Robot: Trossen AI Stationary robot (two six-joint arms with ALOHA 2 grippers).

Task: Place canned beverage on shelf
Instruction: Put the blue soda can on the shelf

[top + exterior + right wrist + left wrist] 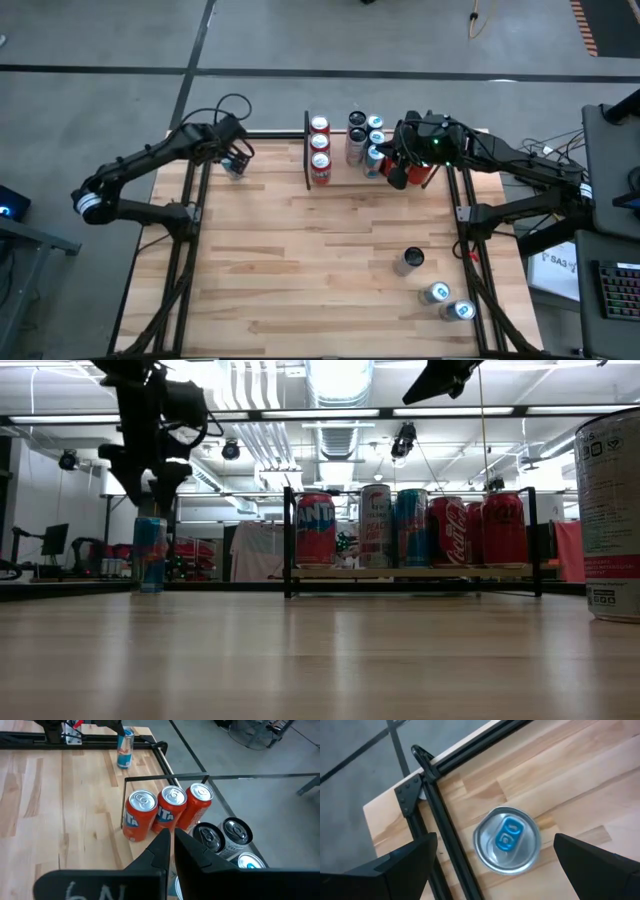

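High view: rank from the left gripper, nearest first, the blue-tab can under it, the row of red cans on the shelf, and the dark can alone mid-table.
1. Blue-tab can, directly below the open left gripper.
2. Red cans, shelf's left end.
3. Dark can, toward the right front.

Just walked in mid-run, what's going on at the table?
The left gripper hangs open right above a blue-tabbed can at the table's far left corner, not gripping it yet. The right gripper is shut and holds nothing, over the shelf, which already carries several cans. Three more cans wait on the near right of the table.
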